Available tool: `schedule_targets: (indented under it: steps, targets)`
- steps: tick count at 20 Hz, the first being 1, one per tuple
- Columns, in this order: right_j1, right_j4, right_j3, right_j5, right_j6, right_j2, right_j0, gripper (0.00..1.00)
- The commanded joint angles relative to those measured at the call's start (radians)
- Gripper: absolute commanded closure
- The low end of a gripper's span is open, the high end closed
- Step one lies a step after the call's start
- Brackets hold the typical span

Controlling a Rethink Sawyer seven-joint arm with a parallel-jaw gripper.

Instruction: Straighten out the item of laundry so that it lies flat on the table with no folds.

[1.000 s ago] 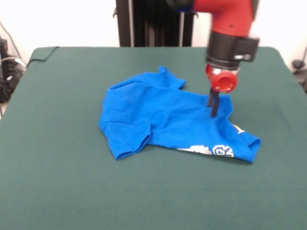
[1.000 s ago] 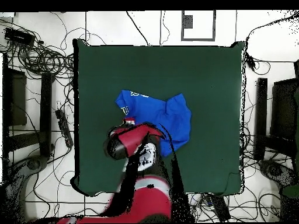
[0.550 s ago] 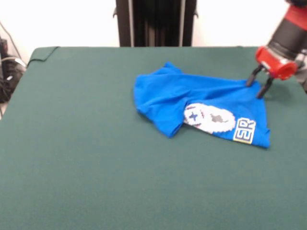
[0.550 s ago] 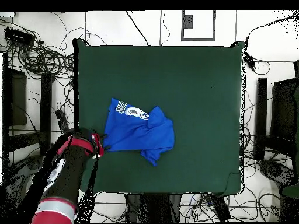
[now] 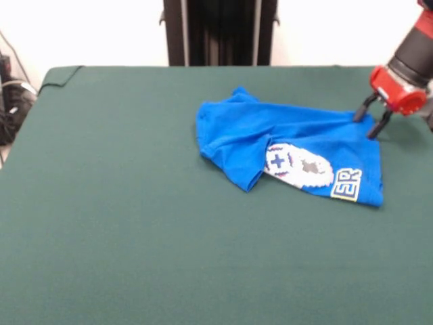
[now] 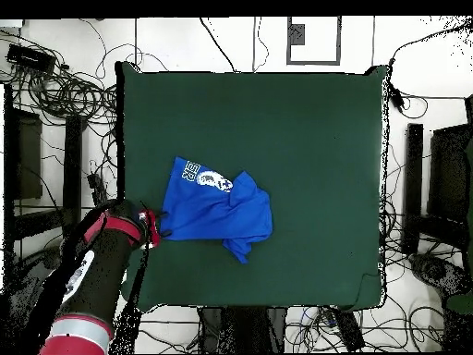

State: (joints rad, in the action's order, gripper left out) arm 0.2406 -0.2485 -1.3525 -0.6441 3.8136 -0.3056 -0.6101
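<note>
The item of laundry (image 5: 291,145) is a bright blue T-shirt lying crumpled on the right half of the green table (image 5: 135,203). Its left part is doubled over, and beside the fold a white-grey emblem and the letters "ER" face up. My gripper (image 5: 369,123) stands open at the shirt's far right corner, one fingertip at the cloth's edge and nothing clamped between the fingers. In the overhead view the shirt (image 6: 217,205) lies left of the table's (image 6: 305,129) middle. There the gripper (image 6: 157,227) touches the shirt's left tip near the table's left edge.
The table's right edge in the front view runs close beside the gripper. A black column (image 5: 220,30) rises behind the far edge. Cables (image 6: 65,88) and dark equipment surround the table on the floor.
One second ago the gripper was shut on the shirt near the middle. It dragged the shirt toward the front view's right side and has since shifted slightly further right.
</note>
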Motion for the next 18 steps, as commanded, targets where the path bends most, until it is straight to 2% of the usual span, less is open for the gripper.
schedule_targets:
  steps: [1, 5, 8, 11, 13, 18]
  targets:
    - [0.001, -0.112, -0.103, 0.005, -0.068, -0.105, 0.02, 0.0]
    - [0.072, -0.242, -0.158, 0.124, -0.199, -0.13, 0.093, 0.0]
    - [0.125, -0.332, -0.173, 0.136, -0.268, -0.138, 0.138, 0.0]
    - [0.2, -0.397, -0.197, 0.163, -0.37, -0.074, 0.246, 0.0]
    - [0.226, -0.422, -0.217, 0.195, -0.409, 0.006, 0.328, 0.0]
    - [0.206, -0.454, -0.239, 0.265, -0.388, 0.147, 0.451, 0.0]
